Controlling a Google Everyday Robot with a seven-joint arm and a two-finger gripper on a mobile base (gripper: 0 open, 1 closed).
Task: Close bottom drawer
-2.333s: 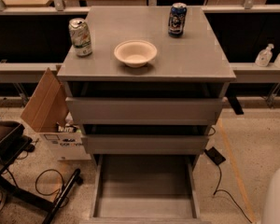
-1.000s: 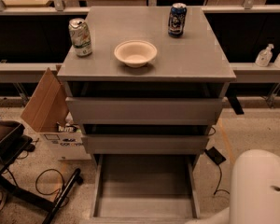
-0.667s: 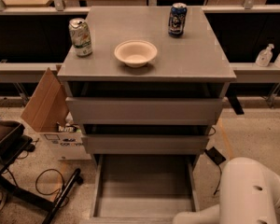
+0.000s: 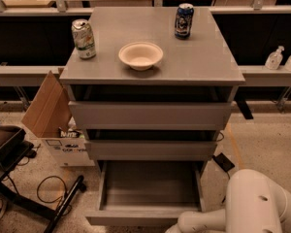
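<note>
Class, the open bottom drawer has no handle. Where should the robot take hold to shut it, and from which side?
Probably its front panel's top edge, mid-width, from the front: the bottom drawer has only a flat face. The tool is out of view; the white arm shows lower right.

The bottom drawer (image 4: 148, 191) stands pulled well out at the cabinet's foot, at 6 o'clock in view: a shallow rectangular grey tray, level, plain flat front nearest the camera; the gripper is out of view past the white arm (image 4: 252, 208) at 5 o'clock
</note>
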